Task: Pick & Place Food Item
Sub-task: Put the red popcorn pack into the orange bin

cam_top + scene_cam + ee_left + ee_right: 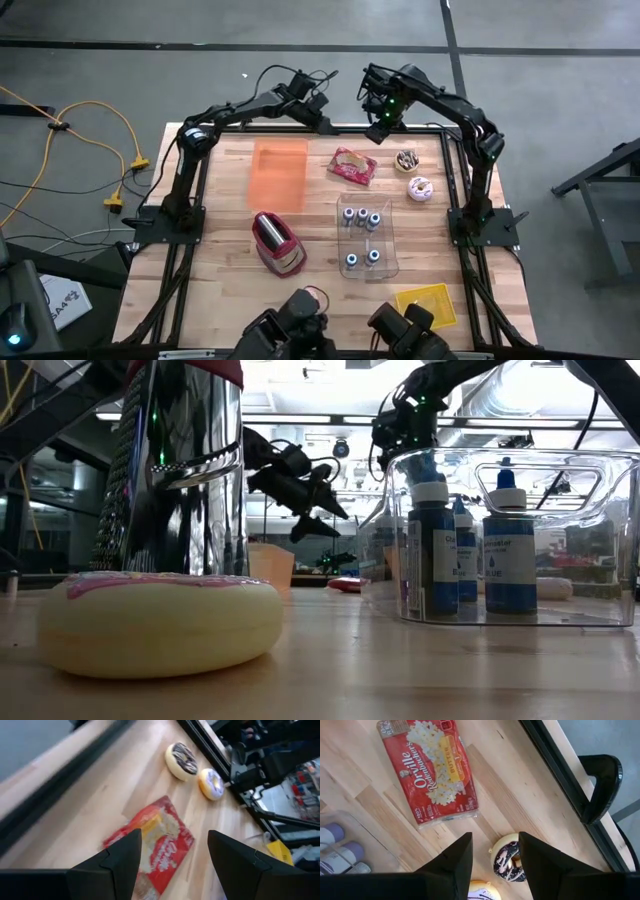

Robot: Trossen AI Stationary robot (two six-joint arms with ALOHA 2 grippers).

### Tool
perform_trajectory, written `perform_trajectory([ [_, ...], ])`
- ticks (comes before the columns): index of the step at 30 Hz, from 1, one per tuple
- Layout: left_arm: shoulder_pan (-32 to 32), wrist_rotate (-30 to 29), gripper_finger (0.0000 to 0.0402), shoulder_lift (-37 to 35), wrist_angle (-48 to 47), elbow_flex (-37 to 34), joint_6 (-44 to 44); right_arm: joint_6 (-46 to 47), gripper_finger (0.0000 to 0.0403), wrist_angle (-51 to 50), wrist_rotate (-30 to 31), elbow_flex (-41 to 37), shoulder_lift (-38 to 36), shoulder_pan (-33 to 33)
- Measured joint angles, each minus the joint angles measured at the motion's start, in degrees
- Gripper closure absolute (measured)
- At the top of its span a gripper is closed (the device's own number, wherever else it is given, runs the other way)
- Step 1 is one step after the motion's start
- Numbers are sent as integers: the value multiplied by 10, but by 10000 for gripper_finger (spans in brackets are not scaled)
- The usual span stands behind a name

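Observation:
A red popcorn bag lies flat on the wooden table near its far edge. To its right lie a chocolate-iced donut and a lavender-iced donut. My left gripper hangs open over the far edge, slanting down toward the popcorn bag, which shows between its fingers farther off. My right gripper hangs open above the far edge, pointing down. Below it are the popcorn bag and the chocolate donut. Neither gripper touches anything.
An orange board lies left of the bag. A clear bin of blue-capped bottles stands mid-table and a red-and-chrome grater to its left. A yellow tray sits at the near right. Another iced donut lies close to the low camera.

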Motion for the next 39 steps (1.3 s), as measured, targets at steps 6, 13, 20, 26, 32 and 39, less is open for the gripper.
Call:
perform_trajectory([
  [6,-21,10,179,40,-12,35,3,0,257,0,8,0,0,8],
  [13,-31,-19,179,60,-34,45,13,12,257,-18,62,0,0,3],
  [20,-29,-78,179,60,-101,45,53,19,257,-26,63,0,0,-5],
  [26,-29,-91,179,60,-121,45,68,21,257,-26,62,0,0,-5],
  [32,-30,-116,179,66,-115,45,70,21,257,-25,61,0,0,-4],
  [39,-37,-121,179,85,-102,46,69,21,257,-24,61,0,0,-4],
])
